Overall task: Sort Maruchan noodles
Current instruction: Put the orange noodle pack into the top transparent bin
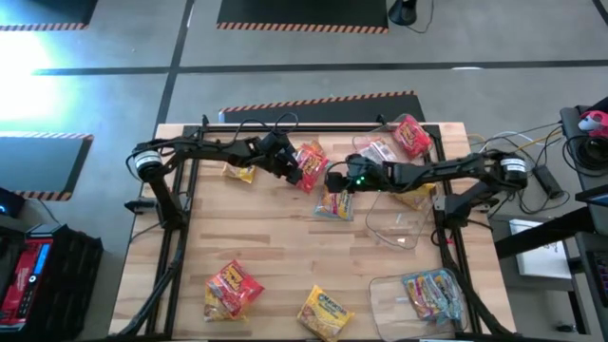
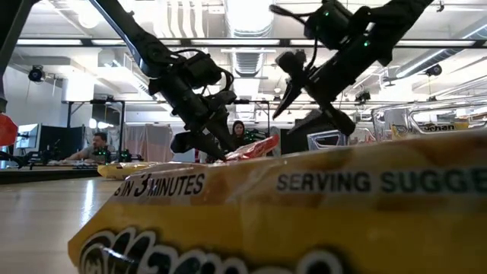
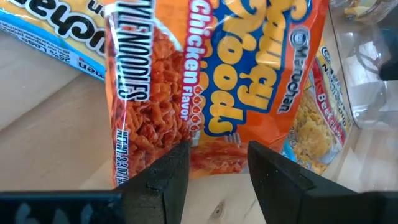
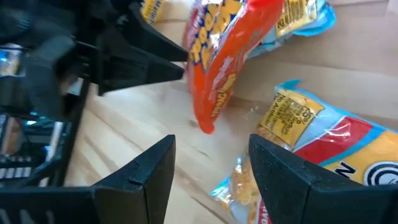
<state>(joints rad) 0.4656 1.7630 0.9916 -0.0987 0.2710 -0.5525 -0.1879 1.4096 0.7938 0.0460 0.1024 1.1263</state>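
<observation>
Near the middle of the table's far half, an orange chicken-flavour packet (image 1: 310,165) hangs tilted above the wood, pinched at one edge by the left gripper (image 1: 289,167), whose two dark fingers (image 3: 163,180) close on the crinkled plastic. Just beside it the right gripper (image 1: 334,180) faces the same packet with its jaws spread apart and nothing between them; in its wrist view the packet (image 4: 227,56) dangles ahead of the open fingers (image 4: 147,169). Under that gripper a light blue and yellow packet (image 1: 334,204) lies flat on the table (image 1: 266,247). Behind the left gripper sits a yellow packet (image 1: 239,172). Toward the far right corner lie a pale red packet (image 1: 378,151) and a red one (image 1: 411,136). A clear tub (image 1: 397,224) with a yellow packet in it stands near the right edge, and a second clear tub (image 1: 391,302) at the near right corner holds blue packets (image 1: 432,293). On the near side a red packet (image 1: 231,288) and a yellow packet (image 1: 325,313) lie apart from each other. Two people (image 2: 99,144) show in the room beyond the table
</observation>
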